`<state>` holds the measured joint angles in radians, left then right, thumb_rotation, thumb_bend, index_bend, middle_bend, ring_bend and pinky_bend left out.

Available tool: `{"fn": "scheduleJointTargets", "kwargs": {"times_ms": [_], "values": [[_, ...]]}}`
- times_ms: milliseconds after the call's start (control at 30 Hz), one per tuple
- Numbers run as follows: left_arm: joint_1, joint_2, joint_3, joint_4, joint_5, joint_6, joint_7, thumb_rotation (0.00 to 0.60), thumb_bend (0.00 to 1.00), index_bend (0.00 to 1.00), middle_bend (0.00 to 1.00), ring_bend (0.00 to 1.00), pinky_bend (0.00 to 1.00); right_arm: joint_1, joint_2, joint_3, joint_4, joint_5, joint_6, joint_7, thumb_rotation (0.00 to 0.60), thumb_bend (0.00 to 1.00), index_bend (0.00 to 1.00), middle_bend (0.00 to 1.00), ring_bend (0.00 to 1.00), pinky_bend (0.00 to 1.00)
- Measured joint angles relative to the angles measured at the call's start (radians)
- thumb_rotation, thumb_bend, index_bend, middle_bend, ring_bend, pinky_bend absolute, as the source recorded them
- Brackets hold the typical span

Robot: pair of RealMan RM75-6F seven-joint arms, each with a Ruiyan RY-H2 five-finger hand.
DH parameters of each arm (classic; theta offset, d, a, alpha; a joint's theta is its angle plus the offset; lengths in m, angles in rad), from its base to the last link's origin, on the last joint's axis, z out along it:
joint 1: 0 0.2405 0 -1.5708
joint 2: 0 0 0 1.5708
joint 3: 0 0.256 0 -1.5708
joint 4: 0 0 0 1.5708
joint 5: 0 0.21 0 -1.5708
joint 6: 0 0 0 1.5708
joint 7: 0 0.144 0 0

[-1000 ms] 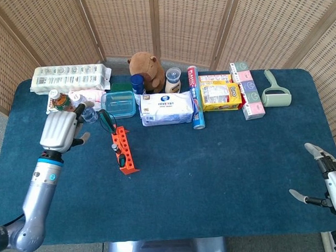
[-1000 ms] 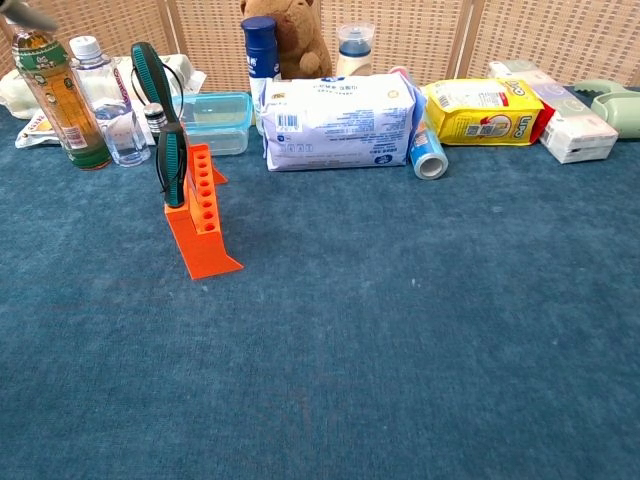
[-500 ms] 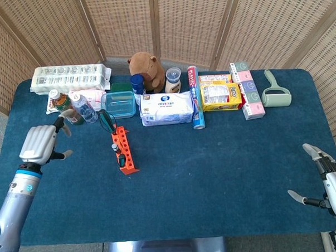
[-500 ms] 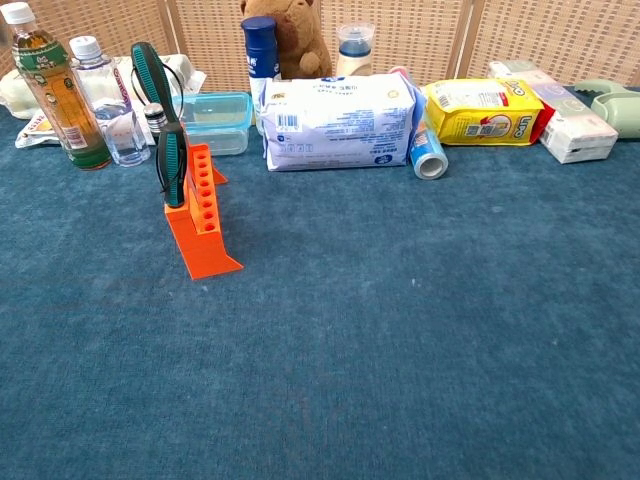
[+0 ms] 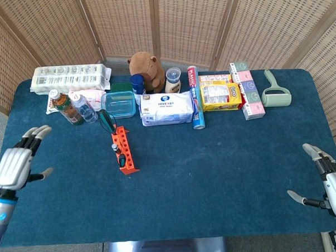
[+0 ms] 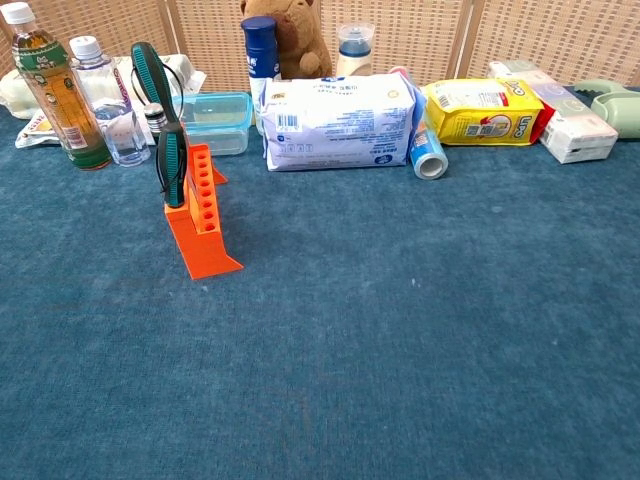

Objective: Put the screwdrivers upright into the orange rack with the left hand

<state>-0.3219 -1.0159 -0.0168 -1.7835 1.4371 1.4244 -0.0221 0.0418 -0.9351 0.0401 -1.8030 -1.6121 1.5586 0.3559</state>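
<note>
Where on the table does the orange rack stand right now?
The orange rack stands left of centre, just in front of the clear lidded box, with green-handled screwdrivers upright in it.

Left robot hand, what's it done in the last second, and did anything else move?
The left robot hand drew back from beside the orange rack toward the table's near-left edge, open and empty. The screwdrivers, rack and right robot hand stayed put.
</note>
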Motion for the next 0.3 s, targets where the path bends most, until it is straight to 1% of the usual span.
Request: {"fn": "scheduleJointTargets", "kwargs": {"times_ms": [67,167,300], "values": [[0.037,-0.005,0.023,0.022,0.04,0.043,-0.01,0.6,0.01,0.0,0.0,0.04,0.19,-0.001,-0.001,0.002,0.001,0.004,0.002,-0.004,0.6,0.16,0.0,0.1,0.09,0.09],[0.09,-0.012,0.051,0.038,0.069,0.101,-0.006,0.6,0.01,0.0,0.0,0.03,0.18,-0.003,-0.003,0.004,0.003,0.011,0.006,-0.015,0.6,0.16,0.0,0.1,0.09,0.09],[0.168,-0.032,0.084,0.041,0.11,0.189,0.047,0.6,0.02,0.0,0.0,0.03,0.18,-0.017,-0.005,0.004,0.004,0.01,0.032,-0.037,0.6,0.16,0.0,0.1,0.09,0.09]]}}
